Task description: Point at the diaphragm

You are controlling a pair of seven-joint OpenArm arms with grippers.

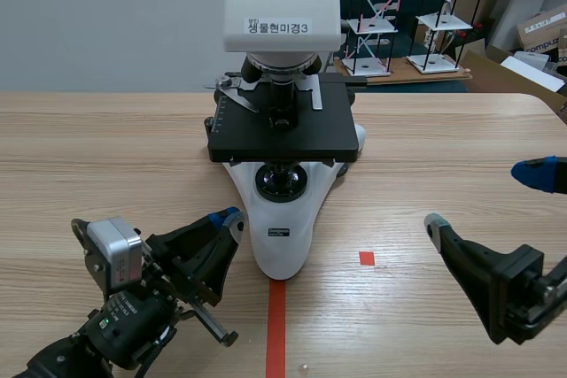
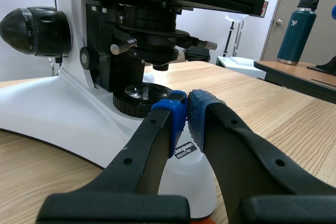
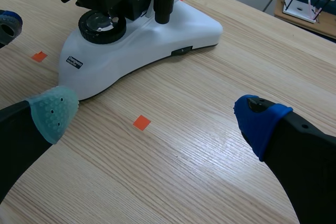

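Note:
A white microscope [image 1: 282,238] with a black stage [image 1: 282,135] stands at the table's middle. In the left wrist view, the black diaphragm and condenser assembly [image 2: 157,45] hangs under the stage, above the round light lens [image 2: 139,94] in the base. My left gripper [image 2: 186,111] is shut with nothing in it. Its blue pads lie just before the lens, left of the base's front, tips aimed up toward the diaphragm. In the scene view the left gripper [image 1: 232,217] sits beside the base's left flank. My right gripper [image 1: 485,199] stands open at the right, well away from the microscope [image 3: 157,40].
An orange-red tape line [image 1: 276,325] runs from the microscope's base to the near edge, and a small tape square [image 1: 367,258] lies to its right. Rod-and-shelf models [image 1: 381,15] and boxes [image 1: 540,33] stand behind the table. A teal bottle [image 2: 296,30] stands on another table.

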